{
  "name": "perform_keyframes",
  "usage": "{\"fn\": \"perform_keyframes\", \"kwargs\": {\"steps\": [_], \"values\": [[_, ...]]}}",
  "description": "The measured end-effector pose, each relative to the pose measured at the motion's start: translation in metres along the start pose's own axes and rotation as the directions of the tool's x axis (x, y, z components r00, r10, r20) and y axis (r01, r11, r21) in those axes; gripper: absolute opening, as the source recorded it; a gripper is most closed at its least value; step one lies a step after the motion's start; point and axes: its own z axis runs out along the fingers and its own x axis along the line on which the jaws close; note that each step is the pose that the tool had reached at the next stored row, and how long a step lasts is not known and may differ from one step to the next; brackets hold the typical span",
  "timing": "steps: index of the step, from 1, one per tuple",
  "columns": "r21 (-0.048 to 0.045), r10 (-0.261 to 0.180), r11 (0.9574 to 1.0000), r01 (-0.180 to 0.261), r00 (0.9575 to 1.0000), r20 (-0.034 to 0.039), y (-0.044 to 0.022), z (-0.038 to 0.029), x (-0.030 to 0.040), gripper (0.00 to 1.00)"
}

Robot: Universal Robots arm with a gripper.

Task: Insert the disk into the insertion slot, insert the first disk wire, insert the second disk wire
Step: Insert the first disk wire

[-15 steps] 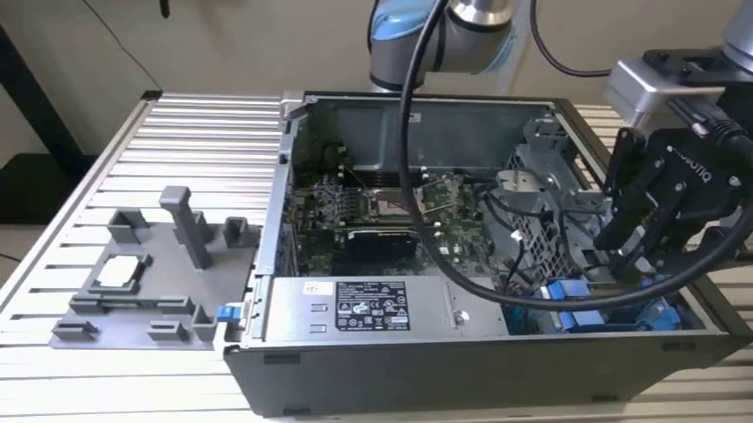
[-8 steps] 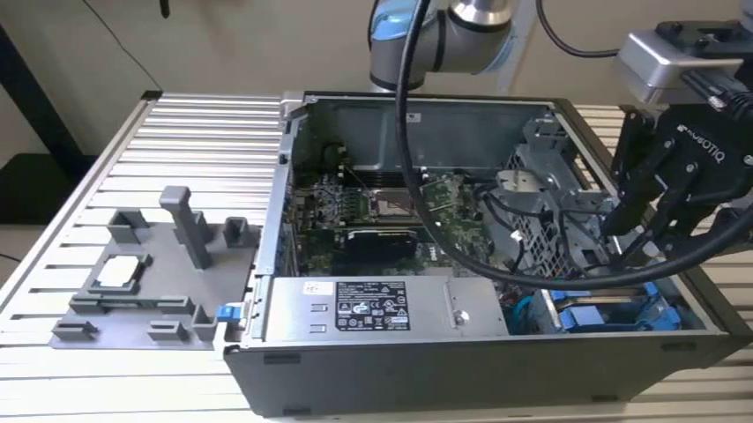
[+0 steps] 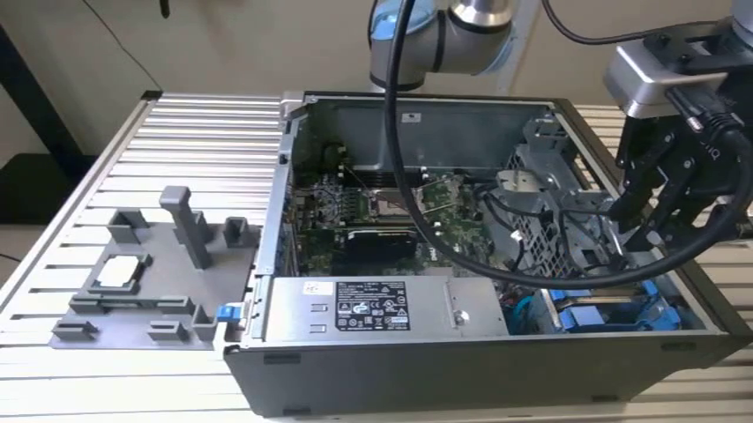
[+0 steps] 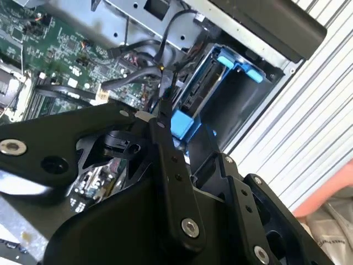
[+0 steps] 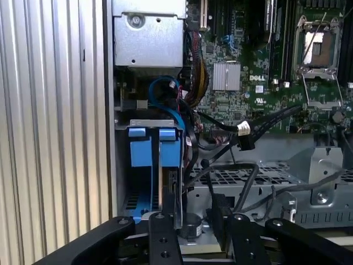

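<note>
The insertion slot (image 3: pixel 612 313) is the grey bay in the case corner nearest the camera, on the exterior view's right. Blue carrier tabs (image 5: pixel 154 144) stand at its mouth, and the disk (image 5: pixel 161 185) sits in it edge-on; its dark side (image 4: pixel 201 83) shows in the second wrist view. My gripper (image 3: pixel 651 225) hovers just above this bay, open, with nothing clearly between its fingers (image 5: pixel 165 232). A loose black connector with a white tag (image 5: pixel 243 135) hangs on its wire beside the bay. A blue cable (image 5: pixel 165 91) loops between the bay and the power-supply box.
The grey labelled power-supply box (image 3: pixel 365 308) lies along the case's near wall, beside the bay. The green motherboard (image 3: pixel 389 207) covers the case floor. The arm's thick black cable (image 3: pixel 471 256) sags across the open case. A grey fixture (image 3: pixel 141 273) stands on the slatted table (image 3: pixel 176 132).
</note>
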Motion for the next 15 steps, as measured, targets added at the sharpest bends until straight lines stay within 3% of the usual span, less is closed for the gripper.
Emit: {"fn": "perform_keyframes", "kwargs": {"steps": [4, 8, 13, 15], "values": [[0.0303, -0.01, 0.9995, 0.01, 0.9999, 0.0105, 0.0019, 0.0013, -0.0015, 0.41], [0.0675, -0.025, 0.9974, 0.024, 0.9996, 0.0144, 0.0028, 0.0025, -0.0029, 0.41], [0.089, -0.064, 0.9941, 0.062, 0.9978, 0.0188, 0.0033, 0.006, -0.0048, 0.41], [0.1037, -0.074, 0.992, 0.071, 0.9971, 0.0187, 0.0039, 0.0075, -0.006, 0.41]]}}
